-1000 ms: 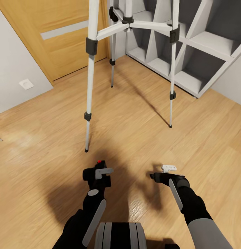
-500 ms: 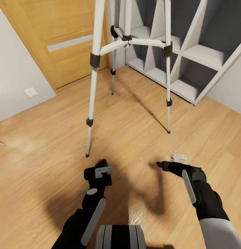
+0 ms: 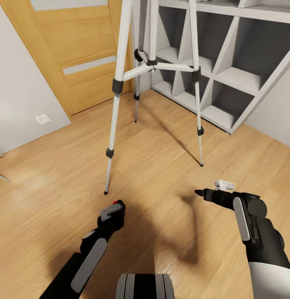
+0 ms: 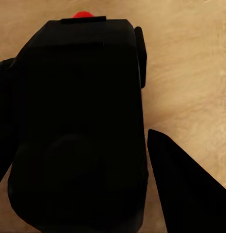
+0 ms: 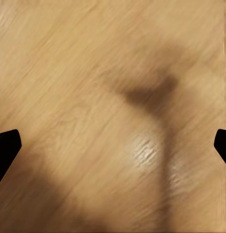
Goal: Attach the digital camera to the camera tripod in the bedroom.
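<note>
I have the digital camera [image 3: 116, 207] clamped in my left gripper [image 3: 113, 212], held low above the wood floor [image 3: 161, 166]; in the left wrist view its black body [image 4: 79, 126] sits between the fingers. My right gripper [image 5: 113, 141] is spread wide and empty, both tips at the frame edges. The camera tripod [image 3: 153, 66] stands ahead near the wooden door [image 3: 78, 54] and the white shelves [image 3: 228, 74], its head above the frame (unseen). I judge the camera rigid, light and smooth-sided, so a grip across its flat faces suits it. The tripod looks top-heavy on thin legs; I'd touch it gently.
</note>
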Robot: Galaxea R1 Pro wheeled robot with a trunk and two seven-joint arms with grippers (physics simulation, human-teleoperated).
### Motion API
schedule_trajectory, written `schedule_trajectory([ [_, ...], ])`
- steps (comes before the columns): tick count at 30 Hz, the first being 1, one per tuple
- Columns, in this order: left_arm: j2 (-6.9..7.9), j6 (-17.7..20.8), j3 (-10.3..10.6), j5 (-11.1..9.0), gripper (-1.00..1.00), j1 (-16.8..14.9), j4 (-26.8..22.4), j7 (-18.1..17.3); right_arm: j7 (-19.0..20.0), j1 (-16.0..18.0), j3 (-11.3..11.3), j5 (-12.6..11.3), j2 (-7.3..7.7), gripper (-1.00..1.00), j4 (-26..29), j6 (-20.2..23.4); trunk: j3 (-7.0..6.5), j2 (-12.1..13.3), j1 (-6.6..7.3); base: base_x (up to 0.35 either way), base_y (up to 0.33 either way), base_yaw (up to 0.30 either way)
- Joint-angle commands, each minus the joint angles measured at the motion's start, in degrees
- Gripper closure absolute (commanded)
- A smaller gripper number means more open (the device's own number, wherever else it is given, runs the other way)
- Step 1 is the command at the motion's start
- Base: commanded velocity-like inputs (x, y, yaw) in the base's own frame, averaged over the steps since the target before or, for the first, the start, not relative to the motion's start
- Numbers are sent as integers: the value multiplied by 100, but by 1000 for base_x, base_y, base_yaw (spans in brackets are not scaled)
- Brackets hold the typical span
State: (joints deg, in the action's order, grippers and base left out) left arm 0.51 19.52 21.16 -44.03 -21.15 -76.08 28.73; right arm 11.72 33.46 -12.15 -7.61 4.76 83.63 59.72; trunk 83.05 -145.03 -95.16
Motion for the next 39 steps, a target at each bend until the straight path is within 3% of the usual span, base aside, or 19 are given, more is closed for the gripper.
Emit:
schedule_trajectory([
  [1,100,-56,19,-225,100,-3,-49,-86,-31,3,-45,-26,4,-100,4,28,-19,0,3,0,0,0],
  [3,257,-156,19,-464,100,-3,-65,-396,-68,3,-238,30,-33,-100,13,17,-63,3,8,0,0,0],
  [5,303,-182,19,-525,100,-3,-71,-498,-95,1,-301,55,-63,-100,14,-60,-107,5,13,0,0,0],
  [15,309,-218,16,-741,100,-3,-139,-854,-43,3,-358,50,-78,-100,48,-50,-329,19,39,0,0,0],
  [23,319,-214,0,-786,100,-3,-83,-1153,-32,2,-358,-19,-84,-100,2,-70,-506,29,60,0,0,0],
  [39,301,-221,-7,-783,100,-3,-51,-1185,-38,2,-356,21,-54,-100,-2,-5,-861,51,101,0,0,0],
])
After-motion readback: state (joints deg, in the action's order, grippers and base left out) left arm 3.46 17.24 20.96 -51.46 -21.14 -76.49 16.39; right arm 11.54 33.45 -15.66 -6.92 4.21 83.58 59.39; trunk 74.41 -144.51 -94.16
